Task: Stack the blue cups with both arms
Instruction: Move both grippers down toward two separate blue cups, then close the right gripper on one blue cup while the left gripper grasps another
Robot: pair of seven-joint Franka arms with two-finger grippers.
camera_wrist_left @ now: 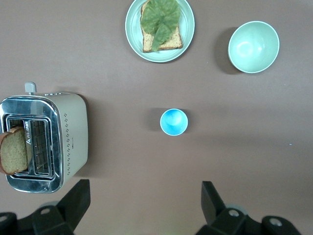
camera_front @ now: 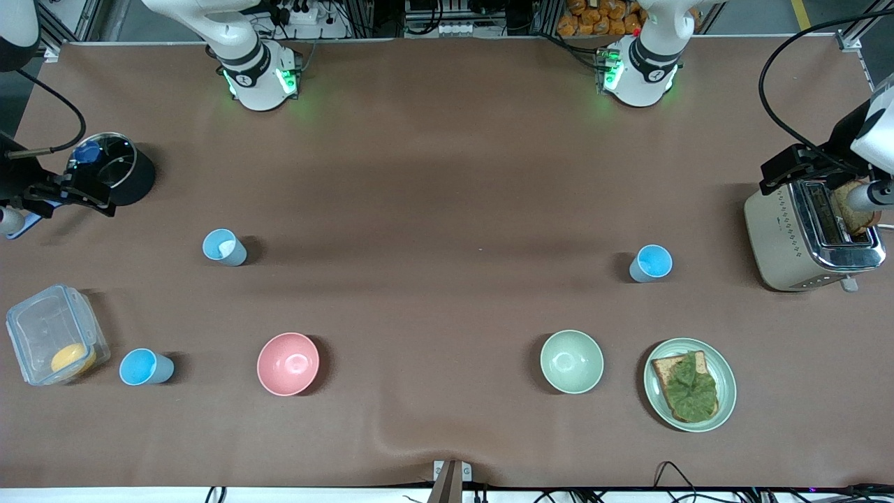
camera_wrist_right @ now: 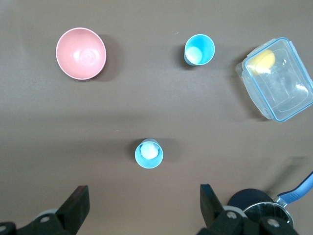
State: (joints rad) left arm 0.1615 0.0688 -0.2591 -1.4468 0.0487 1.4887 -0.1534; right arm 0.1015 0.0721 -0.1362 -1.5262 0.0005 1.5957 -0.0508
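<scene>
Three blue cups stand upright and well apart: one (camera_front: 651, 263) near the toaster (camera_front: 810, 237), two (camera_front: 225, 247) (camera_front: 145, 367) toward the right arm's end. The left gripper (camera_wrist_left: 142, 208) and right gripper (camera_wrist_right: 142, 208) hover wide open, each probably lining up on its nearest cup.

A lone blue cup (camera_wrist_left: 173, 122) stands upright on the brown worktop (camera_wrist_left: 122, 78), below the left hand (camera_wrist_left: 145, 205), whose two dark fingers (camera_wrist_left: 73, 200) are spread wide. Around it sit a toaster (camera_wrist_left: 44, 142) holding bread (camera_wrist_left: 13, 151), a green bowl (camera_wrist_left: 253, 47), and a plate (camera_wrist_left: 160, 30) with lettuce-topped toast (camera_wrist_left: 161, 24).
</scene>
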